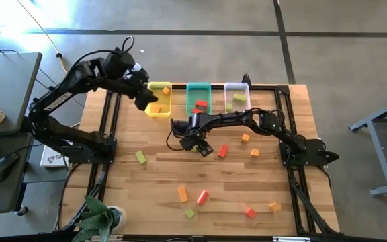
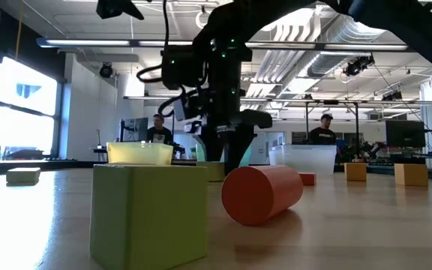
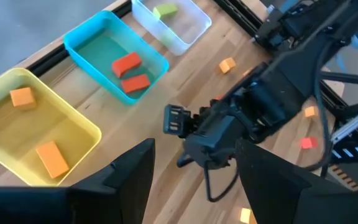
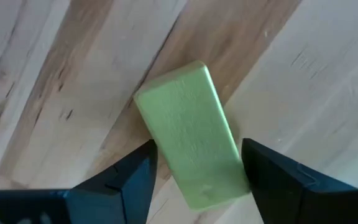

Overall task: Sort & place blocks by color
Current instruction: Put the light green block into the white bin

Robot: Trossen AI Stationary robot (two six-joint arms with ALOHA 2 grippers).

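1. My right hand [image 1: 195, 145] sits low over the middle of the wooden counter [image 1: 153, 178], arm stretched in from the right edge toward the bins.
2. Right wrist view: a light green rectangular bar block [image 4: 191, 158] lies flat on the counter between my two dark fingers [image 4: 129, 180], slanted across the gap. Fingers stand wide on either side of it. I can't tell if they touch it; it's not lifted.
3. In the high view that green bar is mostly hidden under the right hand.
4. My left hand [image 3: 191, 174] hangs above the back left of the counter, over the yellow plastic bin [image 1: 158, 107]. Fingers wide, holding nothing.
5. Three bins sit in a row at the back edge: yellow, then a teal plastic bin [image 1: 199, 89], then a clear plastic bin [image 1: 237, 88].
6. The yellow bin holds two orange blocks [image 3: 53, 159], the teal bin holds two red blocks [image 3: 127, 63], the clear bin holds two light green blocks [image 3: 165, 10].
7. Loose blocks on the counter:
   - a red bar [image 1: 223, 150] just right of the right hand
   - two small orange cubes [image 1: 245, 138] farther right
   - a green block [image 1: 140, 157] to the left
8. Nearer the front edge:
   - an orange block [image 1: 183, 194]
   - a red cylinder [image 1: 202, 197] lying on its side
   - a small green cube [image 1: 189, 213]
   - a red cube [image 1: 250, 212]
   - an orange cube [image 1: 274, 206]
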